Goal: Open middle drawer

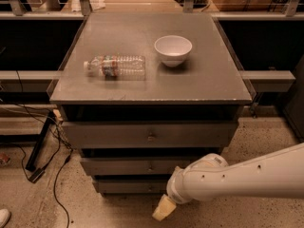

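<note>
Lab or workshop setting, as indicated by: speckled hard floor (266, 139); loose cables (57, 175) trailed off the front-left corner of the worktop (142, 87); metal rails (42, 14) fixed beyond its rear edge. The gripper (163, 209) is held low, under the front edge, just right of its middle.

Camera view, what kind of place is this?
Probably a lab or workshop: a gray drawer cabinet between metal racks, loose cables on a speckled floor. The gripper hangs low by the bottom drawer.

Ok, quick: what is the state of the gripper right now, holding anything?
Gripper: open or shut cannot be told; nothing is seen held. It hangs low, below the middle drawer and a little right of its knob, not touching it.
</note>
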You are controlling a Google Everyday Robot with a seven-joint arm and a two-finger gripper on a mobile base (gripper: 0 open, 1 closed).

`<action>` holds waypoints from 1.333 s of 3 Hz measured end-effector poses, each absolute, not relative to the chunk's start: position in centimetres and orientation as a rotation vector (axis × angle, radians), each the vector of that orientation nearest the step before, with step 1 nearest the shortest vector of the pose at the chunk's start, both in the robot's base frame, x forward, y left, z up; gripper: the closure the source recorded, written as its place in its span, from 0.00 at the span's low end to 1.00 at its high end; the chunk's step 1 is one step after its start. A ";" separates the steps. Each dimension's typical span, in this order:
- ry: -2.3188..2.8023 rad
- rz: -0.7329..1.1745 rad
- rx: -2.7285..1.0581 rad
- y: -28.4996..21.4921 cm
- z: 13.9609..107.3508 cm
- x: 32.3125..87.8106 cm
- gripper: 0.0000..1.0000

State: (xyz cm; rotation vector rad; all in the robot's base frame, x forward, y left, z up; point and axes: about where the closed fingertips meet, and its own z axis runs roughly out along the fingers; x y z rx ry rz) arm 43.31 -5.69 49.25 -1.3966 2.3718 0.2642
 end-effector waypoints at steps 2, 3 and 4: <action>2.357 0.298 -1.372 -5.3 48.4 44.0 0.00; 2.342 0.331 -1.335 -5.2 47.2 45.5 0.00; 2.327 0.340 -1.321 -5.4 46.2 46.7 0.00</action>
